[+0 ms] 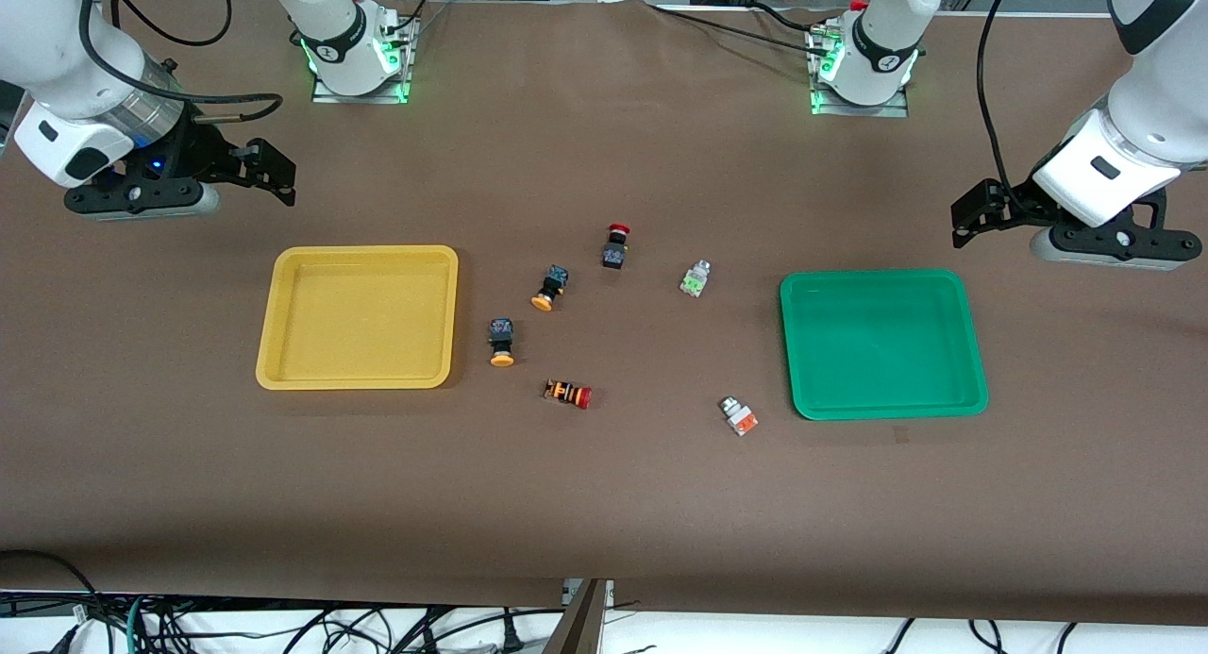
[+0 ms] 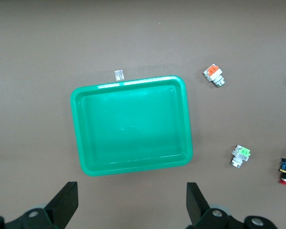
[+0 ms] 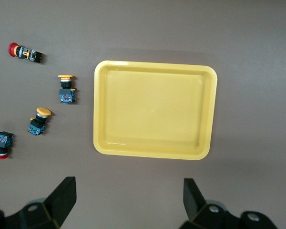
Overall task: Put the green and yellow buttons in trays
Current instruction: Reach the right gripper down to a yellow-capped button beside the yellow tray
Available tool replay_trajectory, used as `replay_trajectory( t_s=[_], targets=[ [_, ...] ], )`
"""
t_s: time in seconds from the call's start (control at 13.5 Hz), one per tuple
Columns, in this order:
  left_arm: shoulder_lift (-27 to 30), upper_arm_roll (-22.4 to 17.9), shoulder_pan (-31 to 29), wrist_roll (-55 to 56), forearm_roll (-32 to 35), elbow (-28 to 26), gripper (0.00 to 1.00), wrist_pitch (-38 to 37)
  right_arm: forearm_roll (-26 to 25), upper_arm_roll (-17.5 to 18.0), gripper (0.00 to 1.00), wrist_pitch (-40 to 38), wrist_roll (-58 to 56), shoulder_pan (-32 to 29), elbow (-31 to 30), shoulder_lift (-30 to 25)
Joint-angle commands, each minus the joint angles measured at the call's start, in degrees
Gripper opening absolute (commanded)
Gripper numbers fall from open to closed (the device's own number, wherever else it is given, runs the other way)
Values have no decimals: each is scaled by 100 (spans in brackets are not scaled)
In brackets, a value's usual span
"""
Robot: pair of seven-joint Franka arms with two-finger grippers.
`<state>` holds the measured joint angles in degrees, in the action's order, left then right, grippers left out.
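Both hands hanging released, nothing grasped: left hand (image 1: 972,222) beside green tray (image 1: 883,344), right hand (image 1: 274,175) beside yellow tray (image 1: 358,317). You should be centring fingers over green-faced button (image 1: 695,278) before descending.

A brown bench (image 1: 604,503) carries two buttons that are red-capped; the black-bodied one with a red cap (image 1: 616,246) stands roughly midway between the right gripper (image 1: 274,175) and the left gripper (image 1: 977,215), lower in the front view than both; the orange-striped one with a red cap (image 1: 568,393) lies on its side, nearer the front camera, somewhat closer to the right gripper's end; a small pale tag (image 2: 118,74) lies flat on the bench, ahead of the left gripper.
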<state>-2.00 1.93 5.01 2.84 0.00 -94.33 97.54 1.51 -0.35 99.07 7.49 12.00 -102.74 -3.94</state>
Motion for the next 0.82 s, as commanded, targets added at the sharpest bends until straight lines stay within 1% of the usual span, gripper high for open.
replay_trajectory(
  t_s=[0.0, 0.22, 0.37, 0.52, 0.74],
  targets=[
    [33, 26, 0, -82, -26, 63, 100, -68, -72, 123, 99, -98, 128, -93, 114, 52],
    [33, 53, 0, -82, -26, 63, 100, -68, -80, 123, 99, 15, 173, 161, 158, 323],
    [33, 53, 0, -82, -26, 63, 100, -68, -54, 123, 99, 374, 182, 390, 167, 770],
    [33, 53, 0, -82, -26, 63, 100, -77, 7, 123, 99, 971, 566, 618, 167, 1393],
    [33, 53, 0, -82, -26, 63, 100, -77, 34, 123, 100, 2218, 1384, 1013, 219, 2386]
  ],
)
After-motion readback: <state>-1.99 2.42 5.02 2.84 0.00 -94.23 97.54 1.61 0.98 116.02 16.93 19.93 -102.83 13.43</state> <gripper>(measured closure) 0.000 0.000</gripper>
